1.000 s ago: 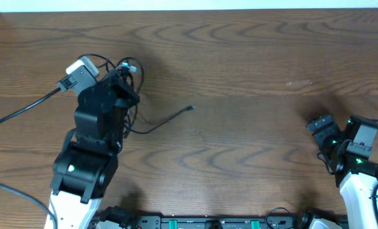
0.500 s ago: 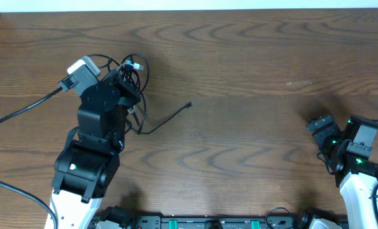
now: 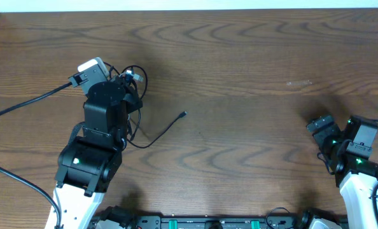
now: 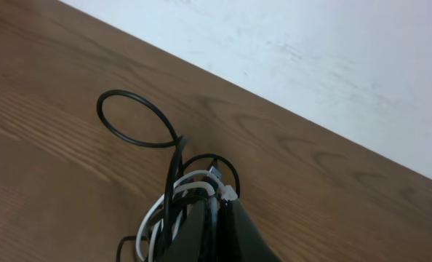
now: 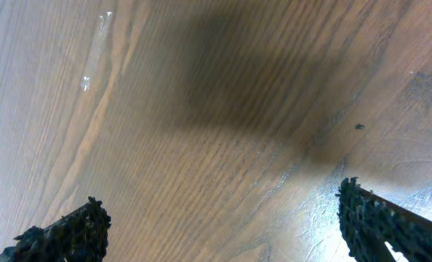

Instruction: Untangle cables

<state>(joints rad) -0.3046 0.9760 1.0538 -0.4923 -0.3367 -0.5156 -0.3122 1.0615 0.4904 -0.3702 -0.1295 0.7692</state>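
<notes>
The left claw point(image 4: 214, 207) is pinching the bundled cables point(image 4: 181, 191) tight at the tabletop's point(image 3: 240, 95) left rear (right claw point(image 3: 321, 129) is idling wide open, empty, far right), and pulling the whole clump together is risking tighter knots.

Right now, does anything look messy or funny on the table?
Yes. The cables are bunched in a knot at the shut left gripper, black loops and a white cord wound together. One black end trails away alone across the table.
</notes>
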